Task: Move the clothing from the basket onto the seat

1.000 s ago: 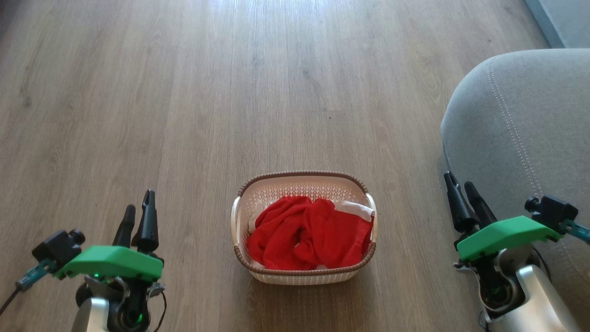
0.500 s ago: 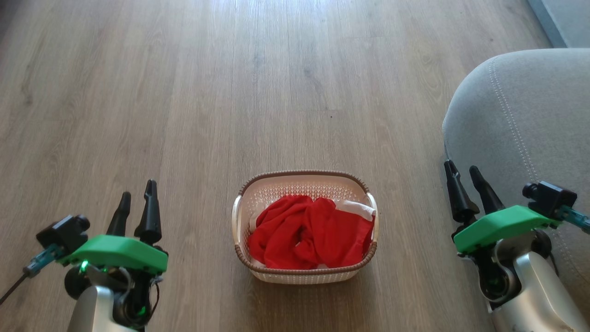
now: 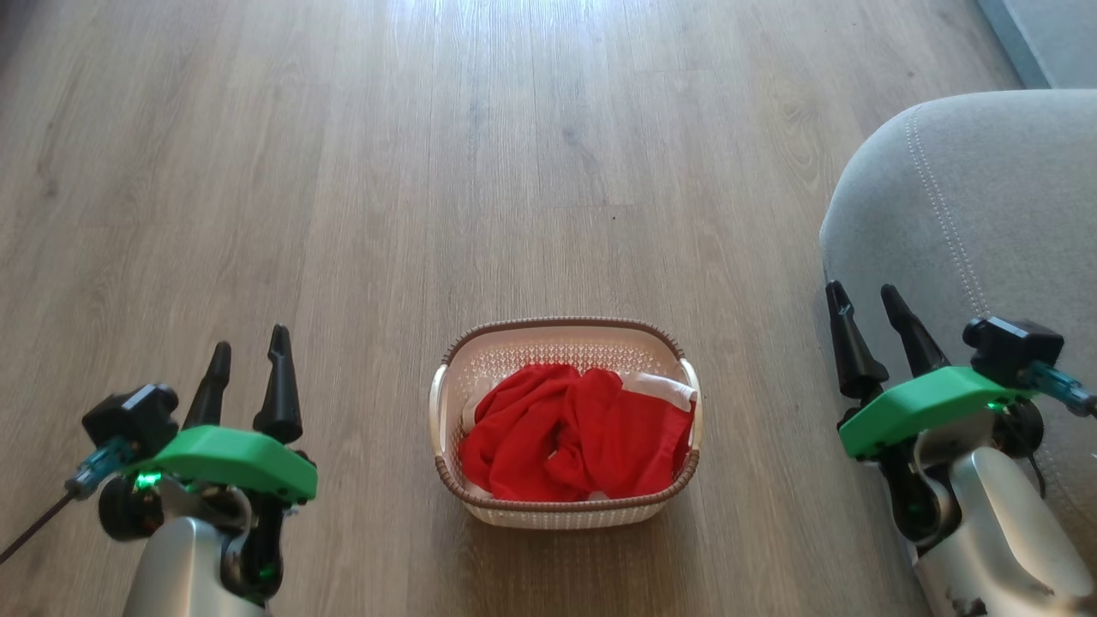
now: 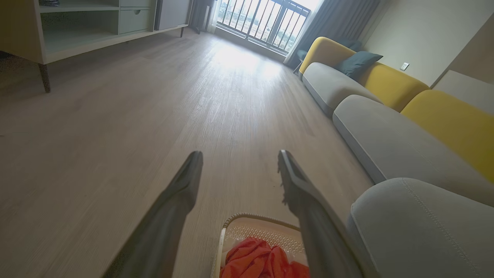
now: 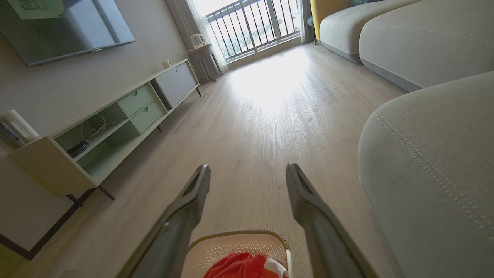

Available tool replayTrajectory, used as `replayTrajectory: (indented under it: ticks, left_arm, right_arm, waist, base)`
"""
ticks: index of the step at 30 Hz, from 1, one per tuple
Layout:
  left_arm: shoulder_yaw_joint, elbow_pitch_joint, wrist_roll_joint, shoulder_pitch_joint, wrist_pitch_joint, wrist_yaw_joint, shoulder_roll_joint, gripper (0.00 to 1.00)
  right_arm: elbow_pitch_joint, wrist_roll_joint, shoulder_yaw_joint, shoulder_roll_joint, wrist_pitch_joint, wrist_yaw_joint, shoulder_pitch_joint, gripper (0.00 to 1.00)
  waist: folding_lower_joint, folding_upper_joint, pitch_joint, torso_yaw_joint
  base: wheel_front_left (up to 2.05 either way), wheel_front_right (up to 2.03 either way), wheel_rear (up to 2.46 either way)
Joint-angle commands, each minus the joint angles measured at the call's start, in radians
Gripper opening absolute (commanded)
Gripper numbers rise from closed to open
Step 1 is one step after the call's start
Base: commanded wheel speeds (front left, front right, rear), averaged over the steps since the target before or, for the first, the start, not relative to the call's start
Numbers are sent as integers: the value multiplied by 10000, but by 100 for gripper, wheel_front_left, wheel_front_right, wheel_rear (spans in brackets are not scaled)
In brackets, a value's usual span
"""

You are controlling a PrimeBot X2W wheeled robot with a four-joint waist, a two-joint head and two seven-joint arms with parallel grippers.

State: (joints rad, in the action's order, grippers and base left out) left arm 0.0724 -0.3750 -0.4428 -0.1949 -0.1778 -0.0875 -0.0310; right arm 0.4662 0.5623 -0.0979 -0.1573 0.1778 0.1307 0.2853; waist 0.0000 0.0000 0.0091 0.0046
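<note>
The cream perforated basket (image 3: 566, 338) with a brown braided rim stands on the wood floor at the centre bottom of the head view, with the crumpled red clothing (image 3: 574, 433) and its white trim inside. The grey seat (image 3: 968, 223) with pale stitching bulges in at the right. My left gripper (image 3: 248, 341) is open, well left of the basket and apart from it. My right gripper (image 3: 864, 291) is open beside the seat's edge, right of the basket. Both wrist views catch the basket (image 4: 262, 226) (image 5: 235, 241), the clothing (image 4: 266, 260) (image 5: 239, 266) and the seat (image 4: 420, 227) (image 5: 432, 173) past open fingers.
A low TV cabinet (image 5: 104, 131) lines one wall, with a television (image 5: 65, 27) above it. Grey sofa cushions with yellow backs (image 4: 386, 96) run along the other side toward a balcony railing (image 5: 254, 27). Wide wood floor (image 3: 480, 171) stretches ahead of the basket.
Both grippers have risen and moved forward in the head view, and their fingers have stayed open. The basket, clothing and seat have stayed put.
</note>
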Motion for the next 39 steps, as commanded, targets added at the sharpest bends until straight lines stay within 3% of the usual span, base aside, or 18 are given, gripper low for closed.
replayTrajectory:
  ticks: [1, 23, 39]
  left_arm:
    - [271, 277, 450, -645, -169, 37, -160, 100]
    - [365, -386, 3201, -1247, -813, 191, -191, 100]
    - [357, -507, 3164, -1250, -839, 346, -193, 100]
  right_arm:
    - [-235, -392, -189, -172, 163, 0, 673, 100]
    - [347, -2597, -854, -399, 812, 0, 1455, 100]
    - [337, -2696, -374, -227, 839, 0, 1397, 100]
  waist:
    - [0, 0, -6, -8]
    - [0, 0, -6, -84]
    - [0, 0, 67, -120]
  base:
    - [0, 0, 0]
    - [0, 0, 0]
    - [0, 0, 0]
